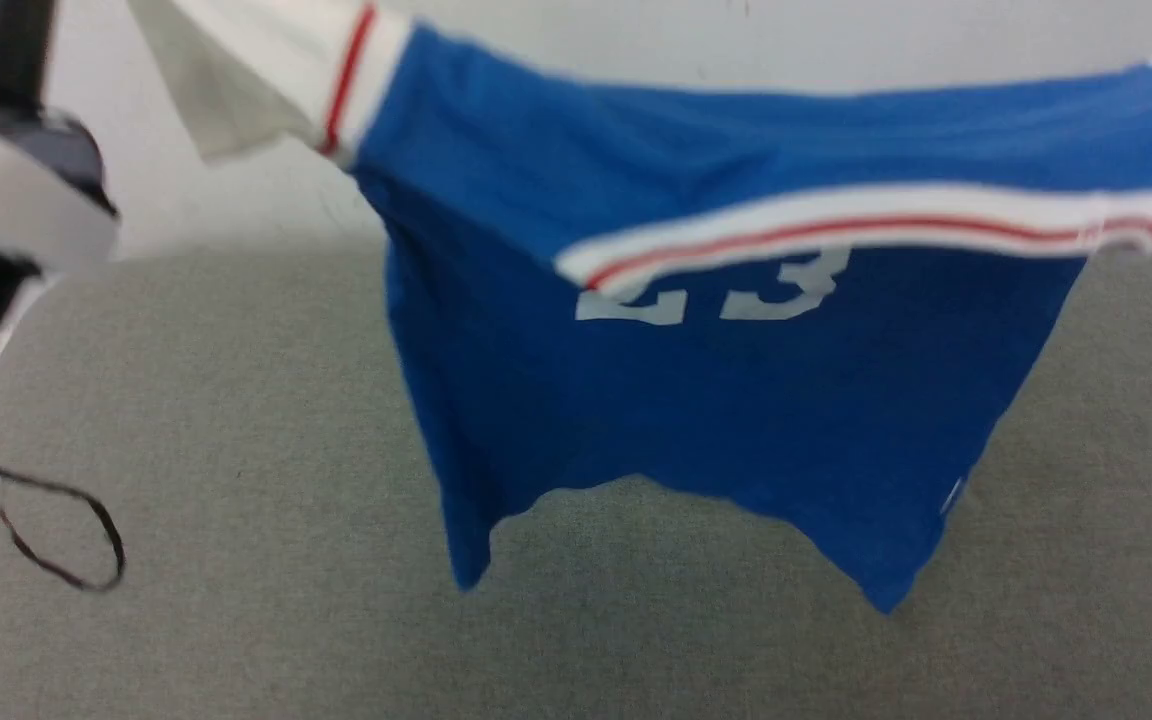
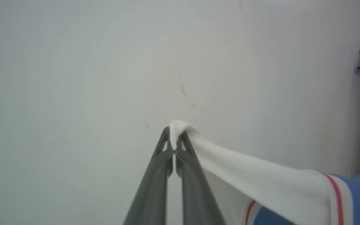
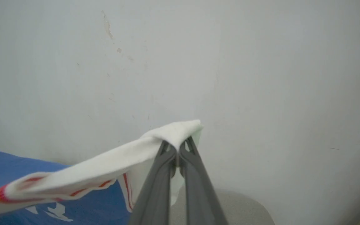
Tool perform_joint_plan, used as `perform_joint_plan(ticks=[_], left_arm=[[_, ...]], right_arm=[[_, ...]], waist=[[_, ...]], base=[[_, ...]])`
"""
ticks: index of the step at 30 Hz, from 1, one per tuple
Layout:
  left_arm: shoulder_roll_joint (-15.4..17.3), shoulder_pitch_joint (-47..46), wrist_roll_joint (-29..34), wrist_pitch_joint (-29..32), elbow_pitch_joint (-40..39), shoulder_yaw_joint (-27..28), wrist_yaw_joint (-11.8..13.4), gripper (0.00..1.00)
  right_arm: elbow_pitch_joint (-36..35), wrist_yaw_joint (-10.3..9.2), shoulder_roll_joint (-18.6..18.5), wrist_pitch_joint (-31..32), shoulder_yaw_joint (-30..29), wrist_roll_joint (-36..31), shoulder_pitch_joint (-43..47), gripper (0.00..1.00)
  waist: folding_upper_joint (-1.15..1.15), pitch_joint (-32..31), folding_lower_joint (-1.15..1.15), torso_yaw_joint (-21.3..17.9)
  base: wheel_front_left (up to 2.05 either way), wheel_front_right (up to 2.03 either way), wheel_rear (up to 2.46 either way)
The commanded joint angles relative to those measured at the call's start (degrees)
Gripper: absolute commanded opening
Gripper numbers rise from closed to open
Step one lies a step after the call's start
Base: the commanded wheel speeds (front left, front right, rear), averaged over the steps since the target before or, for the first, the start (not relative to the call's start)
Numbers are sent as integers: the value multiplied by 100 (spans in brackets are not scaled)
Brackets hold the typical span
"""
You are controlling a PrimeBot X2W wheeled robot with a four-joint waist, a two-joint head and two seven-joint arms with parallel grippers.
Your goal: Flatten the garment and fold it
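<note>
Garment (image 1: 736, 420) hangs stretched in mid-air above the grey surface (image 1: 236, 420), blurred, its right end cut off. Left gripper (image 2: 174, 137) is clamped on one white sleeve, right gripper (image 3: 178, 147) on the other. A striped band (image 1: 866, 230) overlaps the number, perhaps 23. Beyond stands a pale wall (image 2: 73, 62).

The left gripper (image 2: 174, 137) and right gripper (image 3: 177, 147) have long dark-grey fingers with triangular cut-outs. Below the white-and-black left forearm (image 1: 16, 210) loops a thin black cable (image 1: 118, 548).
</note>
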Motion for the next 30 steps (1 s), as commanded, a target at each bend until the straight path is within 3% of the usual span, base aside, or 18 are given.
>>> perform_joint_plan(ticks=[1, 9, 16, 30], left_arm=[[13, -277, -21, 6, 192, -2, -46, 0], [141, -2100, 129, 179, 1851, -372, -582, 0], [55, -3416, 496, 144, 3495, -827, -969, 0], [-385, -5237, 973, -973, 5316, -1079, -1156, 0]], right_arm=[[207, -5, 44, 26, 83, 51, -312, 0], [1570, -5, -91, -219, 1237, -45, -2256, 0], [2761, -5, -151, -830, 2301, -127, -3738, 0], [4508, -5, -119, -2019, 3606, -74, -5548, 0]], waist=[[0, 150, 1, -92], [0, 942, 1, -343], [0, 1764, 1, -403], [0, 2738, 1, -235]], base=[[0, 0, 0], [0, 0, 0], [0, 0, 0], [0, 0, 0]])
